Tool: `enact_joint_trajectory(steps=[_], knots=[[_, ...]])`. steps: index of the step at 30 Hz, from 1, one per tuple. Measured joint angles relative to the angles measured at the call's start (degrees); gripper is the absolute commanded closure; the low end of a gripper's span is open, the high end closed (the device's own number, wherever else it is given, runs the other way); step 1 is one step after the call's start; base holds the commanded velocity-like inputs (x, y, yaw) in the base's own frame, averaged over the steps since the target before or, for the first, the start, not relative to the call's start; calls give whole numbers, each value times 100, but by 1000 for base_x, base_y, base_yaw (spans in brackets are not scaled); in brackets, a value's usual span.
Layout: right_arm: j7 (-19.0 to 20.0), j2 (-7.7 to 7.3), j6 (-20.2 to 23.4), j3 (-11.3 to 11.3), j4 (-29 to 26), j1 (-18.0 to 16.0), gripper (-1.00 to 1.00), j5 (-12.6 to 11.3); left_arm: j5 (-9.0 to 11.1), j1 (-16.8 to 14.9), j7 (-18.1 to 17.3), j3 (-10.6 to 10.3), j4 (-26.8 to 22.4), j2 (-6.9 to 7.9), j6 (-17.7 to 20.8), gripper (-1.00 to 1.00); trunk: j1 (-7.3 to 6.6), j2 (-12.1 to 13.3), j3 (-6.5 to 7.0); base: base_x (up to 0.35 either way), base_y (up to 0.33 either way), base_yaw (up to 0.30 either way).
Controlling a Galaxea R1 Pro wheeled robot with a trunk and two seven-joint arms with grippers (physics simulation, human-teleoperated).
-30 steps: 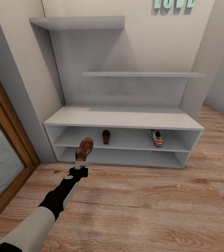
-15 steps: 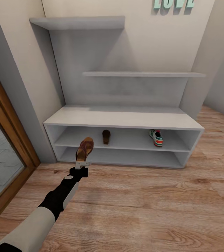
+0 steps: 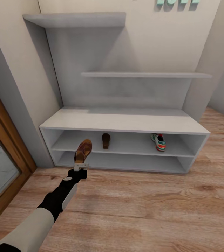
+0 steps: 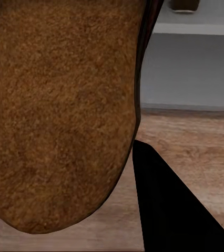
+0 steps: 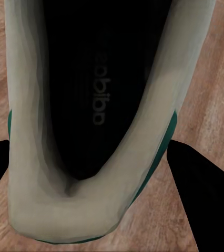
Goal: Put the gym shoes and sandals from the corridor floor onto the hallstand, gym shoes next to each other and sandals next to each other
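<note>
"Is it bright?"
"Yes, soft even light. Grey shadows sit under the hallstand (image 3: 126, 123) shelves."
"Any blur?"
"The sandal (image 4: 59, 110) and gym shoe (image 5: 91, 121) up close look fuzzy. Edges lean outward."

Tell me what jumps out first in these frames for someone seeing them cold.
The left gripper, at the end of an outstretched arm, holds a brown sandal up in front of the hallstand. On the hallstand's upper open shelf the other sandal stands near the middle and one gym shoe sits toward the right. In the right wrist view a second gym shoe looms between the dark fingers, over the wood floor.
</note>
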Motion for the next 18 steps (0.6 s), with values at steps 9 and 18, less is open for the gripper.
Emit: enact_joint_trajectory(steps=[9,18], knots=[[-1,0,-2,-17,9,-1,100,0,-17,-88,1,-21,-6,-10,1072,100,-1,-2,0,3,0,0],[-1,-1,-1,-24,10,-1,100,-4,-18,-50,18,-36,-4,-16,1070,100,-4,-2,0,153,0,0]])
